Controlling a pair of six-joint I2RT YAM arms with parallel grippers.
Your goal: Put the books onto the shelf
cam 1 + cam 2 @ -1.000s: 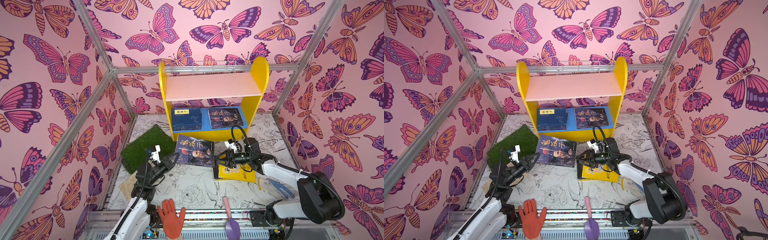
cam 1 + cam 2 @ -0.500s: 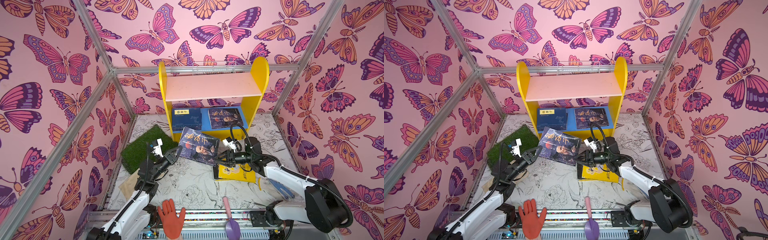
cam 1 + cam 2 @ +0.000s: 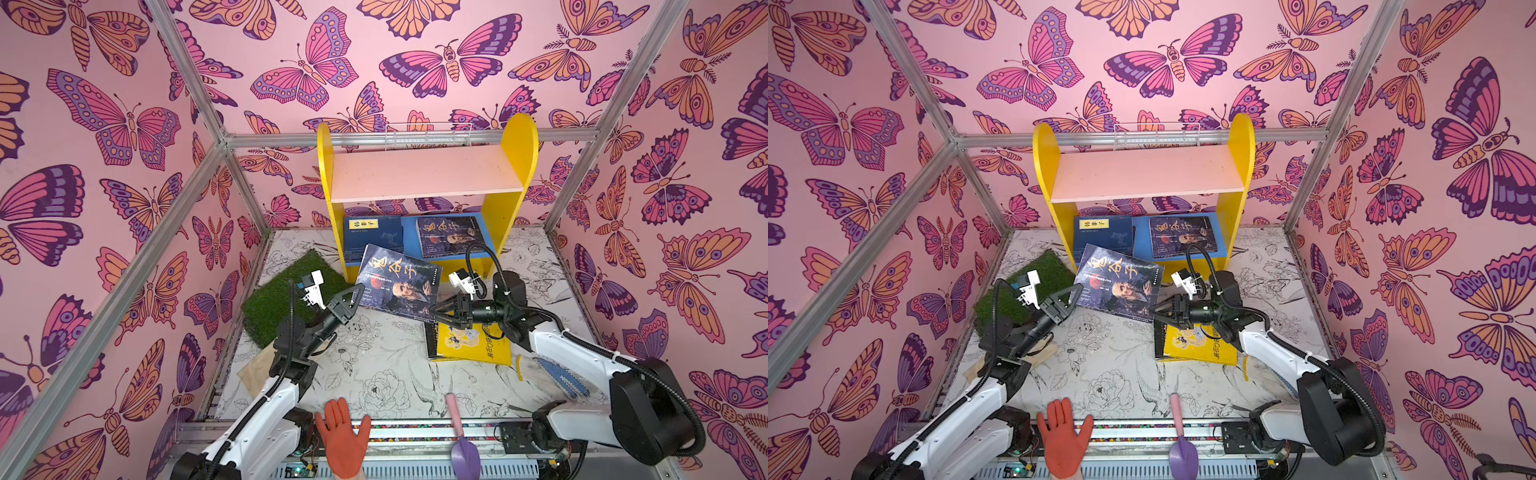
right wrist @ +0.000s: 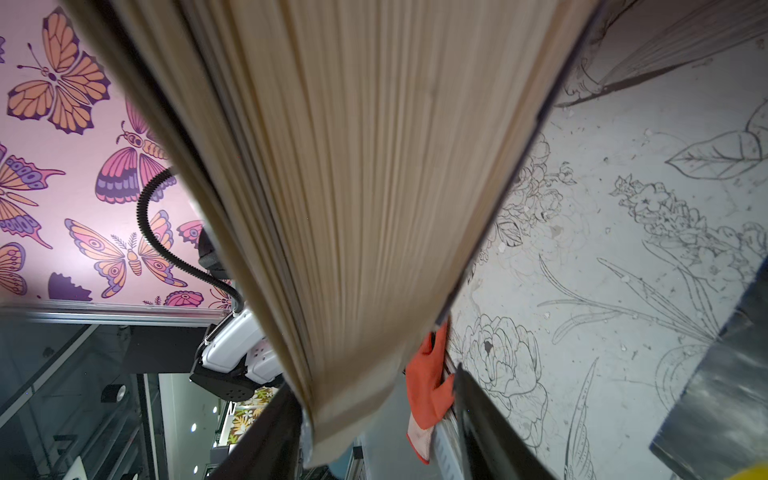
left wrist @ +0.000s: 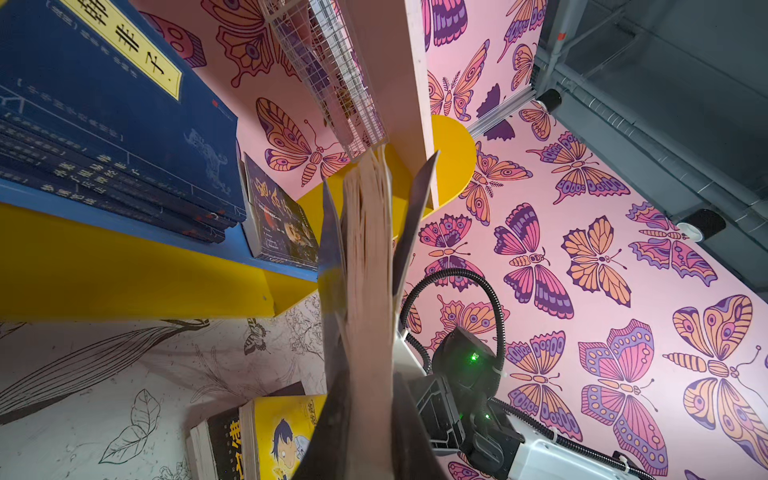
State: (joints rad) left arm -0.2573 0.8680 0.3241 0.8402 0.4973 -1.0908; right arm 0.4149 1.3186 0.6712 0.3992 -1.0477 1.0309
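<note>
Portrait book (image 3: pixel 397 284) now raised, tilted, title end pointing toward shelf (image 3: pixel 424 174)

R wrist view: held book (image 4: pixel 353 187) fills mid frame, pages blurred, upper end cut off by top edge; R hand (image 4: pixel 374 395) fingers run off btm edge. L wrist view: yellow book (image 5: pixel 286 436) & navy stack (image 5: pixel 104 124) cropped by edges. Both top views: held book covers part of shelf (image 3: pixel 513 166) lower board & stack's near edge; L hand (image 3: pixel 356 291) pads hidden at its corner; black book (image 3: pixel 430 340) mostly under yellow one; glove (image 3: pixel 343 440), trowel (image 3: pixel 465 453) cut at btm. Small print unreadable.
</note>
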